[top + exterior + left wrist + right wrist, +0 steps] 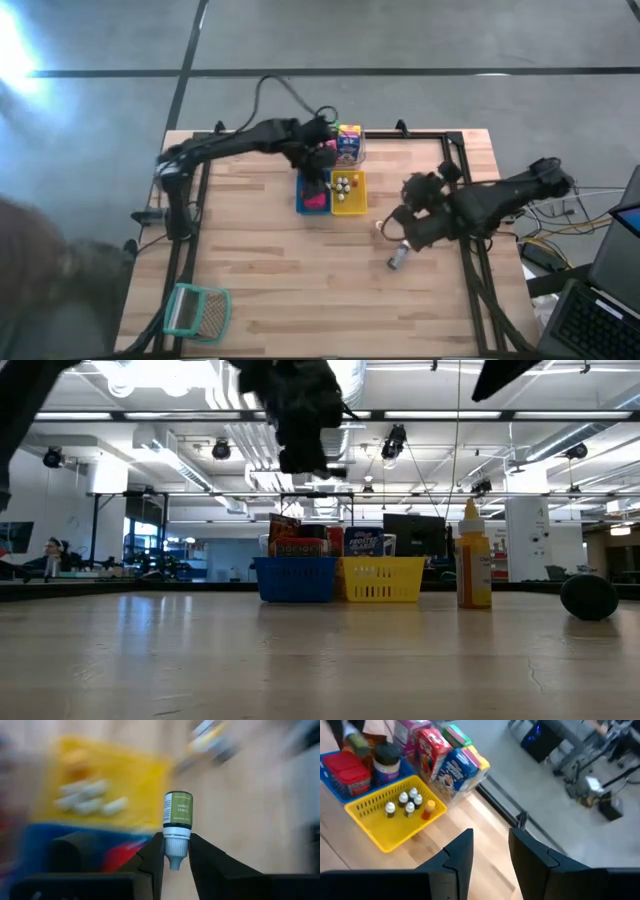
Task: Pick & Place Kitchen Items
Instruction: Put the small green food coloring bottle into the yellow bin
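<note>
Green-labelled and white-capped, a small bottle [177, 822] is clamped by its cap between the fingers [150, 862] of the left hand [318, 176], which hangs above the blue tray [303, 199] and the yellow tray [349, 202] near the far middle of the wooden table [270, 280]. In the left wrist view the bottle is held with its cap toward the hand, with the yellow tray blurred behind it.

Inside the yellow tray lie several small white-capped bottles [409, 804] and one orange piece [427, 810]. Packed into the blue tray are a dark jar [386, 764] and a red packet [351, 775]. Just behind the trays stand boxed groceries [451, 762], pink, red and blue ones among them.

On the table's right side the right hand [398, 224] is raised off the surface; its fingers [458, 855] stand slightly apart with nothing between them. A yellow squeeze bottle [474, 556] stands upright on the table in the low view, and a small grey bottle [399, 257] lies on its side just in front of the right hand. A teal-rimmed mesh basket [196, 310] sits at the near left corner, well apart from everything else.
</note>
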### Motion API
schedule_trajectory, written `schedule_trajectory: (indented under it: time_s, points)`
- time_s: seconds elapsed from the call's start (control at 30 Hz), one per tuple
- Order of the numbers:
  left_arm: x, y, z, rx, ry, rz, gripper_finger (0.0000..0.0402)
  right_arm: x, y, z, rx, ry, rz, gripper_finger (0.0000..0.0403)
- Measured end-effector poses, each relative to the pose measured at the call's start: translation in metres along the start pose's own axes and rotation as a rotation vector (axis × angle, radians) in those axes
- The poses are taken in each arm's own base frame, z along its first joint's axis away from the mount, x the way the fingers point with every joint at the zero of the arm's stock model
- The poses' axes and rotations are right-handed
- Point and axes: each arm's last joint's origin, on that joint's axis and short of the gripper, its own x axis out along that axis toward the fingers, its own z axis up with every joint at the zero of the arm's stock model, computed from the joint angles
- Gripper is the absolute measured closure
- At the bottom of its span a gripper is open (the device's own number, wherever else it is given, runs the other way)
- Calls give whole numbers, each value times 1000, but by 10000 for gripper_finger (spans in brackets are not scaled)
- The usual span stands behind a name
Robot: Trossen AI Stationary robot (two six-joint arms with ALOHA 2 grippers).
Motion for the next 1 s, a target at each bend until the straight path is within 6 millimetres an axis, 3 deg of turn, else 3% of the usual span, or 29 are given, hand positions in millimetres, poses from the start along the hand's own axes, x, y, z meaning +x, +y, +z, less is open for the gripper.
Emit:
schedule_trajectory:
  time_s: [0.17,0.27,0.4,0.6,0.83,1.0]
  points:
    - [4,6,22,318,343,490,317,-1,-29,-9,79,-1,19,293]
    - [17,7,34,434,413,636,317,1,-40,-16,110,-4,16,302]
    - [43,3,42,506,437,630,317,2,-55,-24,149,-9,26,312]
    - [86,-16,32,716,599,672,317,4,-64,-34,163,-7,28,321]
    - [105,-63,31,943,595,714,317,5,-69,-39,140,-7,33,306]
    - [115,-101,26,1219,665,758,317,6,-70,-42,113,-4,28,294]
